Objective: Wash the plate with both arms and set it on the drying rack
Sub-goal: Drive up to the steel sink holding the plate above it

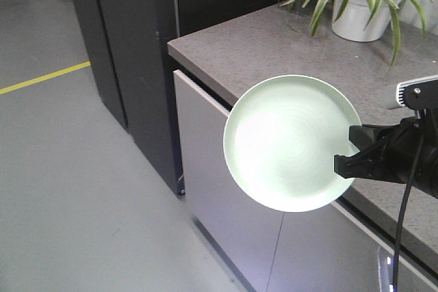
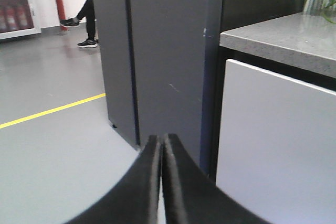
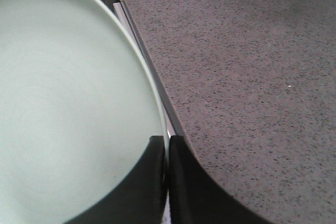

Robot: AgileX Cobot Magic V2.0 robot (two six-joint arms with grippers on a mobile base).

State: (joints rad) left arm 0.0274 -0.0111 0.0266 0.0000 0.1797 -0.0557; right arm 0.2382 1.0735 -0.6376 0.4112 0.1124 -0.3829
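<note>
The plate (image 1: 291, 141) is hanging in the air just beyond the edge of the desk (image 1: 274, 46), its hollow face looking up. Being round, it is showing no long axis. The right pincer (image 1: 345, 150) is gripping its rim at four o'clock. The left pincer (image 2: 161, 141) is sitting closed and empty. By my judgement the carrying step is underway, and the next move is calling for a sink, which is not showing here.

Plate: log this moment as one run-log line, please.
plate: held in air at countertop edge | right gripper: shut on plate rim | left gripper: shut, empty | drying rack: not in view
</note>
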